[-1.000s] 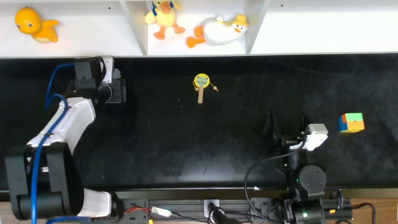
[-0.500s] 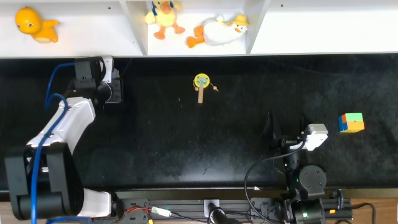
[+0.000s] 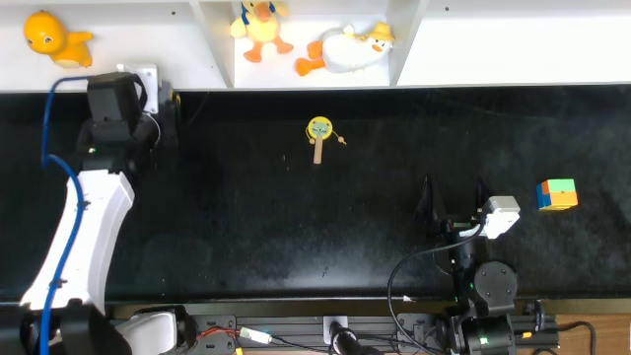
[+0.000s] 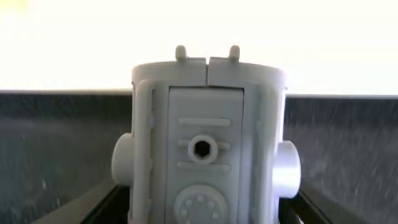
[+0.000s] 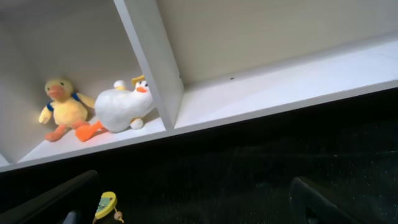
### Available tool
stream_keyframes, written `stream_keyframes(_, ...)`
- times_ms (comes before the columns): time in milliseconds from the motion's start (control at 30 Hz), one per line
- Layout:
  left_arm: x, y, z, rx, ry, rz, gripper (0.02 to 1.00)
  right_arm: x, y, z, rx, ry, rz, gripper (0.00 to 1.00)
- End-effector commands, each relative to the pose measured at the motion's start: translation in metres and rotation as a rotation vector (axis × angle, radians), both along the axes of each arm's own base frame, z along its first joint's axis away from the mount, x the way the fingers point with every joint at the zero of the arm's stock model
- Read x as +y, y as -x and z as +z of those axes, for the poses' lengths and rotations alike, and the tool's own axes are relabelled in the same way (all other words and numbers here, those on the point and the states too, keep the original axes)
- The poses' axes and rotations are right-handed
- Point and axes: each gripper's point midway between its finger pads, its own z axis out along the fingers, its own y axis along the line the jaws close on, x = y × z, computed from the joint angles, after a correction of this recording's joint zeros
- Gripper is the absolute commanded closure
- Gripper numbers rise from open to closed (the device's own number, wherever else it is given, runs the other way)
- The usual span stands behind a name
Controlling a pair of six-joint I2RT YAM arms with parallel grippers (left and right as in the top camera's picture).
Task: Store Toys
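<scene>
Left fingers (image 4: 107,208): closed from both sides on the grey robot toy (image 4: 205,124); the toy stands upright between them.
Grey robot toy: a ribbed drum-shaped body with a round stub on each side. It is held off the table (image 3: 246,217), facing the bright front of the shelf (image 3: 493,44).
Left arm: at the table's far left edge, just short of the shelf lip, in front of the left compartment where the orange duck (image 3: 57,39) sits.
Right fingers (image 5: 323,202): spread wide with nothing between them, parked high over the table near the right arm's base.
Still on the table: a rattle (image 3: 319,136) with a wooden handle in the middle, and a colour cube (image 3: 557,194) well off to the right, nearest the right arm.
Already on the shelf: the yellow duck plush (image 3: 261,28) and the white goose plush (image 3: 345,49), side by side in the middle compartment. The right compartment holds no toy that I can see.
Step in hand: probably delivering the robot toy to the shelf, not yet set down.
Next move: likely to carry the toy forward over the lip, beside the orange duck and clear of it. Lower it until its base rests flat, then part the fingers and back straight out so it is not tipped.
After that: the rattle and the cube remain to be stored.
</scene>
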Motion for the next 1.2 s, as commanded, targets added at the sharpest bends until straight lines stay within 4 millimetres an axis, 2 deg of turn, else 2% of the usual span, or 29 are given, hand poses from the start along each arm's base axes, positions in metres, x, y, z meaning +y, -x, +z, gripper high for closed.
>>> stream_keyframes(33,-0.004,-0.027,0.030,-0.144,0.012,-0.011,0.752,0.003,0.000,-0.003,-0.001,0.007,0.012,0.005)
stream_keyframes(67,-0.008,-0.037,0.038,-0.195,0.023,-0.039,0.755,0.003,0.000,-0.003,-0.001,0.007,0.012,0.007)
stream_keyframes(133,-0.011,-0.047,0.039,-0.228,0.033,-0.054,0.755,0.003,0.000,-0.003,-0.001,0.007,0.012,0.005)
stream_keyframes(367,-0.010,-0.073,0.027,-0.278,0.029,-0.057,0.752,0.003,0.000,-0.003,-0.001,0.007,0.012,0.007)
stream_keyframes(833,-0.007,-0.110,0.017,-0.358,0.013,-0.065,0.757,0.003,0.000,-0.003,-0.001,0.007,0.012,0.005)
stream_keyframes(1033,-0.007,-0.122,0.019,-0.364,0.017,-0.072,0.746,0.003,0.000,-0.003,-0.001,0.007,0.012,0.005)
stream_keyframes(1067,-0.007,-0.122,0.019,-0.364,0.016,-0.072,0.720,0.003,0.000,-0.003,-0.001,0.007,0.012,0.005)
stream_keyframes(1200,-0.007,-0.121,0.017,-0.352,0.018,-0.071,0.446,0.003,0.000,-0.003,-0.001,0.007,0.012,0.005)
